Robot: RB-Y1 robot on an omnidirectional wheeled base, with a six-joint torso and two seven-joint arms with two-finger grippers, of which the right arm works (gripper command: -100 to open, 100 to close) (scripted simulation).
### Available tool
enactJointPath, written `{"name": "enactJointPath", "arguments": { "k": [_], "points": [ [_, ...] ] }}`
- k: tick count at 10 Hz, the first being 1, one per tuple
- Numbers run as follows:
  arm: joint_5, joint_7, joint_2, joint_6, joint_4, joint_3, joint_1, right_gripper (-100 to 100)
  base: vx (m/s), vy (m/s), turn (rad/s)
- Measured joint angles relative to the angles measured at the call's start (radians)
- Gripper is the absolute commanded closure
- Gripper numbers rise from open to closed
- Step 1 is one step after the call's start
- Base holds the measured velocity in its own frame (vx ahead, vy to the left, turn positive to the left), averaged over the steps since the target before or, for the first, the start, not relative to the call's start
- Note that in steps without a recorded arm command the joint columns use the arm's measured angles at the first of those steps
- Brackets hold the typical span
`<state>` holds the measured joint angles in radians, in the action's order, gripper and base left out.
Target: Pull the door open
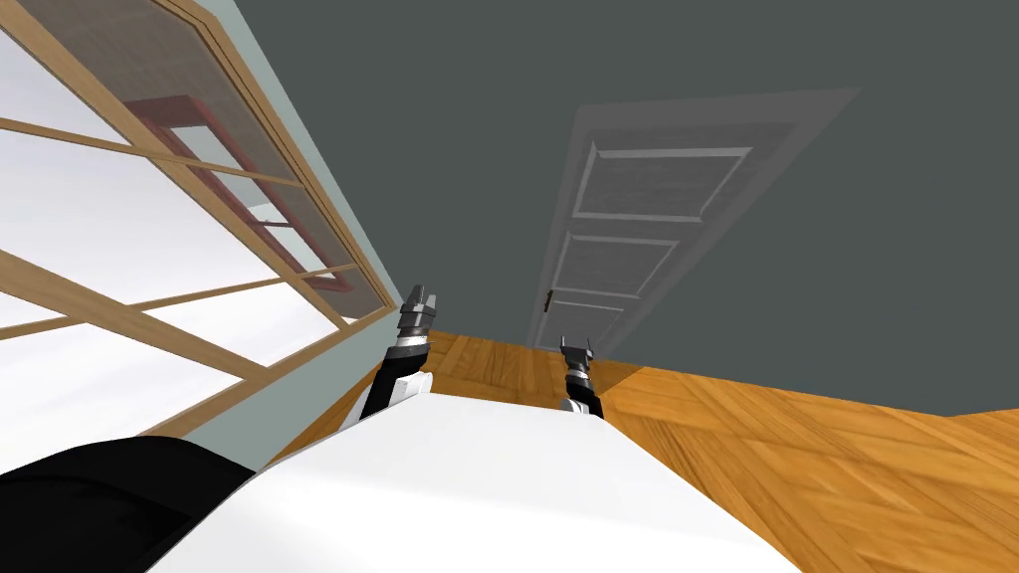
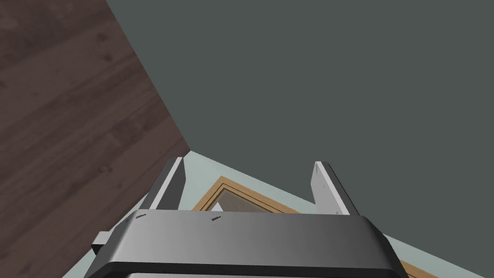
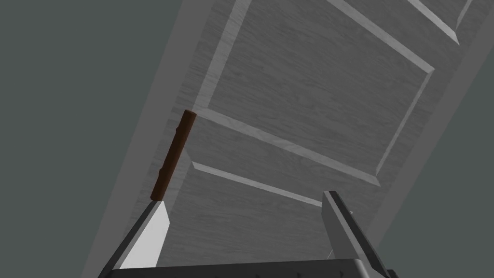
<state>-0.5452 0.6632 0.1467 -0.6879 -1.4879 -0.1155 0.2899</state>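
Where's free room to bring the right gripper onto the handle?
Free: bare floor before the door, and its flat panels beside the handle, where the open right gripper points. Tight: handle hugs the door's edge by the frame. Left gripper is near the window.

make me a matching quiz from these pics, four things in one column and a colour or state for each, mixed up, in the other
Column one
1 door
2 door handle
3 window frame
4 right hand

Column two
a open, pointing at the door
b dark brown bar
c grey with panels
d light wood

Pairs: 1-c, 2-b, 3-d, 4-a
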Motion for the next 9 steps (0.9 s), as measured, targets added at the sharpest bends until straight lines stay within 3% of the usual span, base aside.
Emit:
{"name": "enactJointPath", "arguments": {
  "k": [4,9],
  "points": [
    [-0.056,0.064,0.011,-0.028,0.069,-0.012,-0.015,-100,0.087,-0.053,0.163],
    [-0.143,0.163,0.025,-0.078,0.195,-0.032,-0.053,-100,0.101,-0.077,0.218]
  ]
}}
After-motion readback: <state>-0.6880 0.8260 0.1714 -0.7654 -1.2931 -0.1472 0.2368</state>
